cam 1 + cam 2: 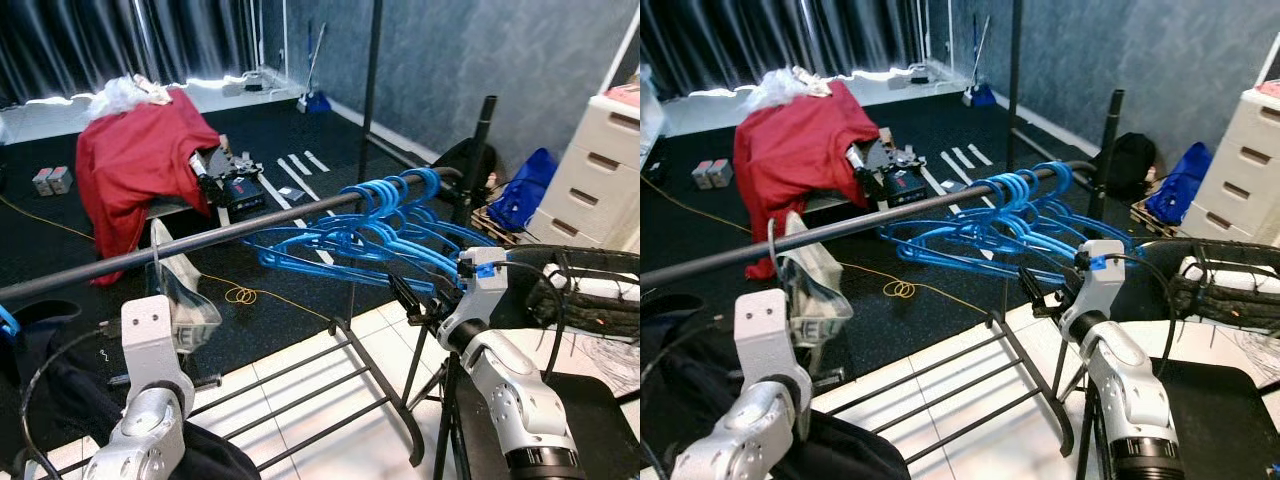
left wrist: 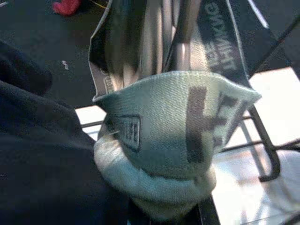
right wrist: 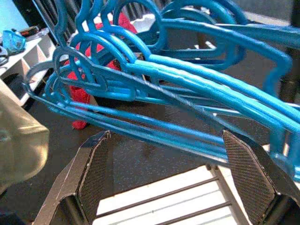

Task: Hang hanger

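Lower left of the head view: left arm raised, left tool (image 1: 160, 300) hidden behind its wrist block, just under the long dark metal clothes rail (image 1: 200, 240); can't tell if its fingers are apart or together. The left wrist view is blurred, with a grey-green printed fabric bag (image 2: 173, 140) close in front. That bag hangs on the rail near centre-left.

Centre to right: a bunch of bright blue plastic hangers (image 1: 370, 235) hooked on the rail's right end, tilted down toward the right tool (image 3: 176, 173). Its fingers are spread wide, nothing between them, right below the lowest hanger bars.

Risk: hangers are packed and interlocked, so closing here could catch several bars or drag the bunch off the rail end.

Room: bare rail between bag and hangers. Tight on the right: black upright post (image 1: 478, 150), white drawer unit (image 1: 600, 170).
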Robot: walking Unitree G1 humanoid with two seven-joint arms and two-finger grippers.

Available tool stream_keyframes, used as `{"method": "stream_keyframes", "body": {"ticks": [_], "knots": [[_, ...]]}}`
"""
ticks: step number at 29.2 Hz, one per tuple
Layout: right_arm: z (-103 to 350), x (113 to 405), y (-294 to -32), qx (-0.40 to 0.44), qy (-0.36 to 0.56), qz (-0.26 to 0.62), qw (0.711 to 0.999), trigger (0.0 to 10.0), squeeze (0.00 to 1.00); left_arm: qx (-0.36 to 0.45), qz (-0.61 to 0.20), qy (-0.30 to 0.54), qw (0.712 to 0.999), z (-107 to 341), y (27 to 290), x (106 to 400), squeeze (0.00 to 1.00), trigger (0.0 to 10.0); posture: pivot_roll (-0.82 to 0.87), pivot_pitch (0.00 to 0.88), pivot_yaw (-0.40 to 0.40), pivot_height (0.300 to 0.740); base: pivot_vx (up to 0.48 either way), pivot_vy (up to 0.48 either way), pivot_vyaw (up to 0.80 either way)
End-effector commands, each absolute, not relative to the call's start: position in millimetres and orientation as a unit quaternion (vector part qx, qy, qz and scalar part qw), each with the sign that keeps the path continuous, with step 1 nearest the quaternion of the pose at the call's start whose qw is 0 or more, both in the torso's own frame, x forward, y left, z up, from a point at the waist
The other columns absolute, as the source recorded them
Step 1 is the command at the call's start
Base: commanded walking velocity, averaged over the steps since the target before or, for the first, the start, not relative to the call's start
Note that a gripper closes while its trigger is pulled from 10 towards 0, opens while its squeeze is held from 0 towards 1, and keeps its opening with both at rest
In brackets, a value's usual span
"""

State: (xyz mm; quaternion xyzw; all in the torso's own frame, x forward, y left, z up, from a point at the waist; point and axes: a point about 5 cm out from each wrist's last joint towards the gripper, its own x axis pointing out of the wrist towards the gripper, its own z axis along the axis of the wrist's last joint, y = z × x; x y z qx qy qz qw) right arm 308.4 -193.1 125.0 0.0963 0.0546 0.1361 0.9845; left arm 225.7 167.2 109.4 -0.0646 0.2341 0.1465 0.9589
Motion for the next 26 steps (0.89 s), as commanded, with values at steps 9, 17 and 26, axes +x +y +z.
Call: {"method": "stream_keyframes", "body": {"ticks": [9, 17, 26], "knots": [[123.6, 306.1, -194.9, 0.094, 0.062, 0.134, 0.985, 10.0, 0.0, -0.148, 0.012, 0.294, 0.944, 103.3, 112.5, 219.6, 1.0, 10.0, -0.05, 0.005, 0.01, 0.74, 0.0, 0.0, 0.0], [123.1, 307.3, -193.4, 0.095, 0.066, 0.138, 0.984, 10.0, 0.0, -0.019, -0.011, 0.212, 0.977, 132.4, 135.9, 215.9, 1.0, 10.0, -0.04, 0.016, 0.013, 0.74, 0.0, 0.0, 0.0], [122.2, 308.3, -192.2, 0.092, 0.072, 0.144, 0.983, 10.0, 0.0, 0.047, 0.104, 0.145, 0.983, 134.6, 176.7, 187.0, 1.0, 10.0, -0.03, 0.023, 0.005, 0.74, 0.0, 0.0, 0.0]]}}
